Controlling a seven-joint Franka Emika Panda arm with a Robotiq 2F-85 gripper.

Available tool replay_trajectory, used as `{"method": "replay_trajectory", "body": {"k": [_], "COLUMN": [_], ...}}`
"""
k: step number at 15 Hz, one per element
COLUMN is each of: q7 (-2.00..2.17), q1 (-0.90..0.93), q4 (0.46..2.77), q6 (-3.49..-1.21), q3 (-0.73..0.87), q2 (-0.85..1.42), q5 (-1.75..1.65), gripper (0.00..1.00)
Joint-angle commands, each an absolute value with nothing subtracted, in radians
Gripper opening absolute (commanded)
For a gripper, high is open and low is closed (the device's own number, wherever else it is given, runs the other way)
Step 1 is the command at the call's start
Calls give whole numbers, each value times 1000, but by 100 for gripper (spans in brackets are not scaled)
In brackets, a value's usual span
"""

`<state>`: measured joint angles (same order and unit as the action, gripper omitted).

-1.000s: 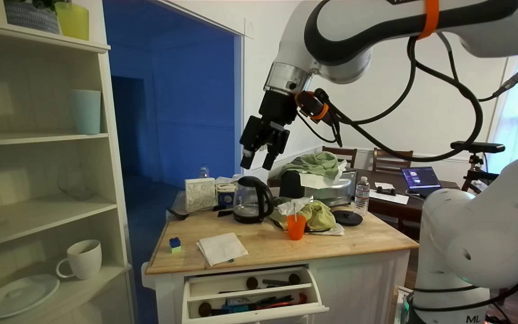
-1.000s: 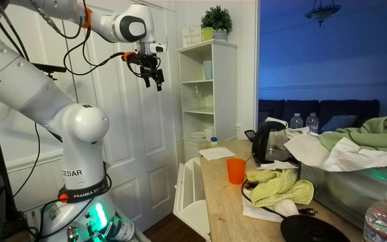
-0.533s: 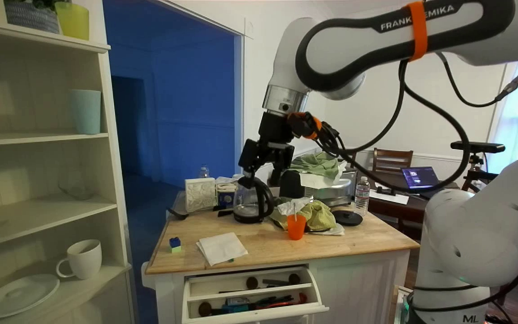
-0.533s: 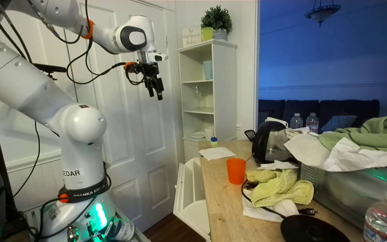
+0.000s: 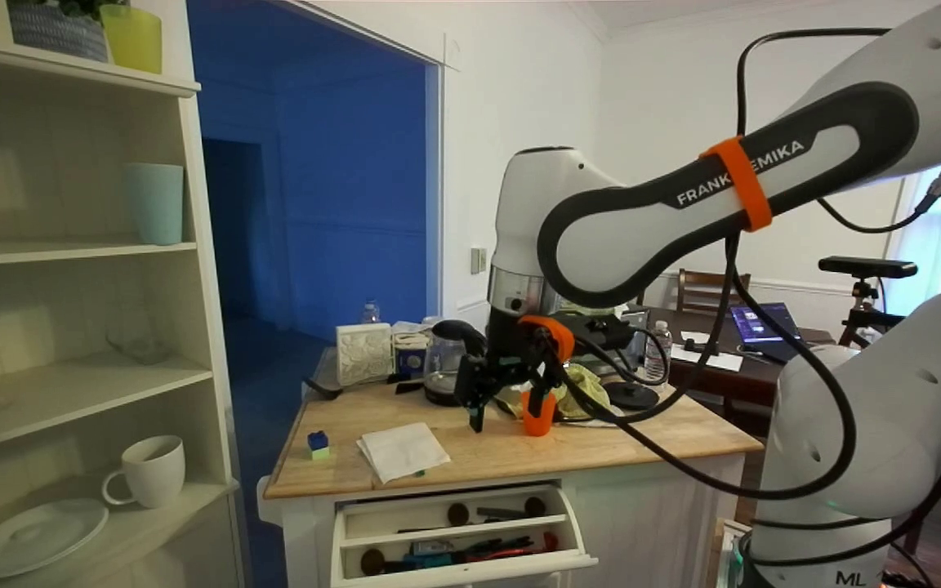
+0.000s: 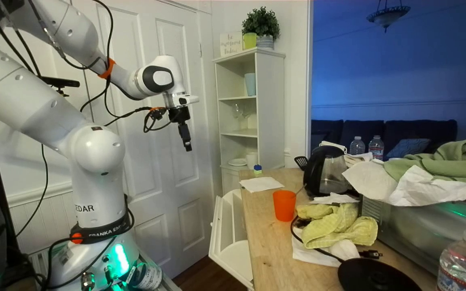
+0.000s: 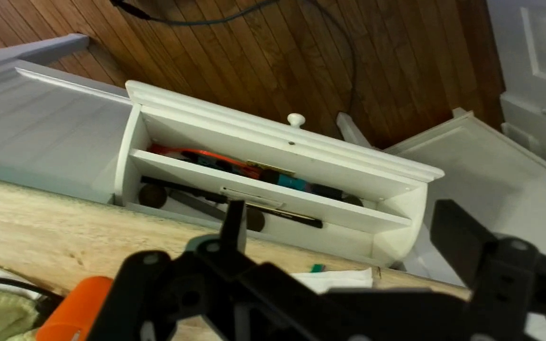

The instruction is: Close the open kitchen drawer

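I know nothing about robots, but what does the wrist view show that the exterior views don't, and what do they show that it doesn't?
Only the wrist view shows the cable running over the floorboards beyond the drawer, and the small dark spot on the inside of the drawer's front.

Only the exterior views show the robot's arm, the kettle and the blue-and-green block.

All share the drawer, standing open, the orange cup, the white paper, the wooden top and the gripper.
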<state>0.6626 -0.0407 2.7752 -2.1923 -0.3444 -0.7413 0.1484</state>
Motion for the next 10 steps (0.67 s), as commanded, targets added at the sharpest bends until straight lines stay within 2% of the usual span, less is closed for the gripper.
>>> {"method": "replay_trajectory", "body": {"k": [1,10], "q7": [793,1009], "q1": [-60,-81], "q4": [2774,2772], "q6": [-2256,-2538], "q3": [-388,-426], "q2": [-663,-376], "q5": [101,-62], "gripper": [100,100]}}
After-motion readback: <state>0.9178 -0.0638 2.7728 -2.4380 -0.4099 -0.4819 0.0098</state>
